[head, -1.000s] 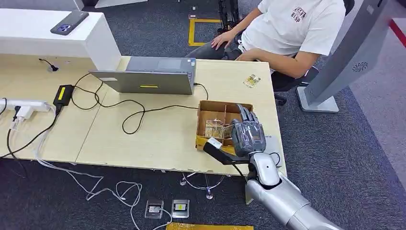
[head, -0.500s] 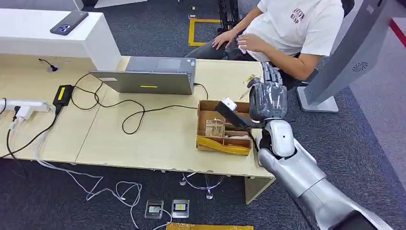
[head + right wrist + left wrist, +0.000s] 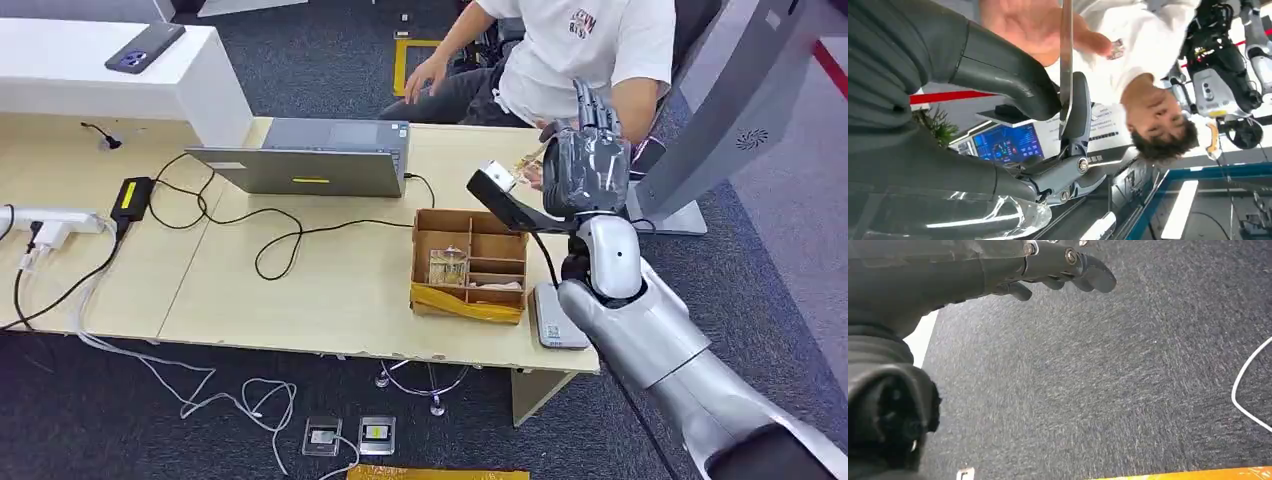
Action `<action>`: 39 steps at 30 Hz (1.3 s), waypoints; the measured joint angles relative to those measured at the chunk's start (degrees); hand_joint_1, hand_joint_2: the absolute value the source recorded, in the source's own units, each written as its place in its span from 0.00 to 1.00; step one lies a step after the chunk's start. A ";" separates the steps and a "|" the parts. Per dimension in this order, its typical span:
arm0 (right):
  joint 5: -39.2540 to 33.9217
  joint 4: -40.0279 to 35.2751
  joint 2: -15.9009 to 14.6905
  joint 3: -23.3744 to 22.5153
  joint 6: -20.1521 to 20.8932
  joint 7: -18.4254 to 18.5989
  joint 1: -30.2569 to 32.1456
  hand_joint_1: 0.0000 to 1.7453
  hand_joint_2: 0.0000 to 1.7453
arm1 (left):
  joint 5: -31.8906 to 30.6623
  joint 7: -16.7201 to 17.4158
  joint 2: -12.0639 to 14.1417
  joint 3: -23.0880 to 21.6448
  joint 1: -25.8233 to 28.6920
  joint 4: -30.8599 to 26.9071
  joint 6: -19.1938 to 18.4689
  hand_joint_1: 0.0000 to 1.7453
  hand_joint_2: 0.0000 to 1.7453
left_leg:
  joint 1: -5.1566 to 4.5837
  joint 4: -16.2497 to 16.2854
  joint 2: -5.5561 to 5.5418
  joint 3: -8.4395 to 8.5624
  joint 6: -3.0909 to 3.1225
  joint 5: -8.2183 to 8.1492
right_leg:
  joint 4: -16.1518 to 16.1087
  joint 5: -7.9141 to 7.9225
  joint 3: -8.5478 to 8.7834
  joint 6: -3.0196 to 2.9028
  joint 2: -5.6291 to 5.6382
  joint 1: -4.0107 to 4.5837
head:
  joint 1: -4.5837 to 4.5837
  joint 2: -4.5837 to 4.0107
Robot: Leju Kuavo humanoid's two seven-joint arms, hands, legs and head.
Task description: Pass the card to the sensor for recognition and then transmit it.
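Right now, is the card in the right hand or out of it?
In: the right hand pinches the card between thumb and a finger.

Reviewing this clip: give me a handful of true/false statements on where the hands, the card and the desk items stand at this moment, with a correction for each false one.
1. The right hand pinches a thin card between thumb and fingers. True.
2. The right hand is down inside the cardboard box. False: it is raised beyond the box, toward the seated person.
3. The left hand holds a second card. False: it hangs over dark carpet with nothing in it.
4. The laptop lies on the desk with cables running from it. True.
5. A phone lies in the cardboard box. False: the phone lies on the white raised counter at the far left.
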 joint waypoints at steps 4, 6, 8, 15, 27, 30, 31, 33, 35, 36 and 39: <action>0.50 0.48 -0.44 0.17 3.10 0.83 -1.80 1.00 1.00 | -0.66 -0.02 0.17 -0.17 -0.03 0.00 0.02 0.00 0.00 | 0.00 0.00 0.01 0.00 0.00 0.00 | 0.00 0.00 0.00 0.00 0.00 0.00 | 0.02 0.00; 0.55 0.70 -0.50 0.20 3.38 0.90 -2.10 1.00 1.00 | -0.72 -0.02 0.26 -0.42 -0.02 0.00 0.02 0.00 0.00 | 0.00 0.00 0.01 -0.01 0.00 0.00 | 0.00 0.00 -0.01 0.00 0.00 0.00 | 0.00 0.00; 0.74 1.24 -0.55 0.44 5.89 2.01 -2.75 1.00 1.00 | -1.20 -0.06 0.35 -0.78 -0.03 0.09 0.00 0.00 0.00 | 0.00 0.00 0.01 -0.02 0.00 0.00 | 0.00 0.00 -0.01 0.00 0.00 0.00 | 0.00 0.00; -2.03 10.67 -0.35 1.70 8.13 2.49 -8.90 1.00 1.00 | -2.03 -0.94 0.98 -1.60 -0.09 0.57 0.00 0.00 0.00 | 0.00 0.00 -0.08 -0.05 0.01 0.01 | 0.00 0.00 0.01 0.00 -0.04 0.00 | 0.00 0.00; -2.21 17.20 0.11 2.67 8.10 2.51 -11.06 0.00 1.00 | -2.05 -1.27 1.46 -2.62 -0.09 0.63 0.00 0.00 0.00 | 0.01 0.00 -0.07 -0.07 0.00 0.00 | 0.00 -0.01 -0.02 -0.01 -0.03 0.00 | 0.00 0.00; -2.16 18.10 0.15 2.97 7.95 2.51 -11.11 0.00 1.00 | -2.03 -1.38 1.49 -2.73 -0.10 0.63 0.02 0.00 0.00 | 0.01 0.00 -0.07 -0.07 0.00 0.00 | 0.00 -0.01 -0.01 -0.01 -0.03 0.00 | 0.00 0.00; -1.99 18.40 0.15 3.04 7.29 2.47 -11.11 0.00 1.00 | -1.99 -1.38 1.49 -2.73 -0.10 0.63 0.00 0.00 0.00 | 0.01 0.00 -0.06 -0.07 0.00 0.00 | 0.00 -0.01 -0.01 -0.01 -0.03 0.00 | 0.00 0.00; -1.25 18.95 0.15 3.32 4.27 2.16 -11.08 0.00 1.00 | -1.75 -1.38 1.53 -2.73 -0.09 0.63 0.02 0.00 0.00 | 0.00 0.00 -0.06 -0.06 0.01 0.00 | 0.00 0.00 -0.01 -0.01 -0.02 0.00 | 0.00 0.00; -0.94 19.15 0.04 3.65 1.63 1.75 -11.05 0.00 1.00 | -1.55 -1.33 1.57 -2.73 -0.09 0.63 0.00 0.00 0.00 | 0.00 0.00 -0.04 -0.05 0.01 0.00 | 0.00 0.00 -0.02 -0.01 -0.02 0.00 | 0.00 0.00; -0.85 19.21 0.02 3.76 1.00 1.70 -11.04 0.00 1.00 | -1.46 -1.31 1.62 -2.73 -0.09 0.63 0.02 0.00 0.00 | 0.00 0.01 -0.03 -0.03 0.00 0.00 | 0.00 0.00 -0.02 -0.01 -0.02 0.00 | 0.00 0.00; -0.46 18.91 -0.78 4.22 -0.35 1.90 -10.89 0.00 1.00 | -0.87 -1.31 1.68 -2.73 -0.08 0.63 0.02 0.00 0.00 | 0.00 0.01 -0.03 -0.03 0.00 0.00 | 0.00 -0.01 -0.02 -0.01 -0.01 0.00 | 0.00 0.00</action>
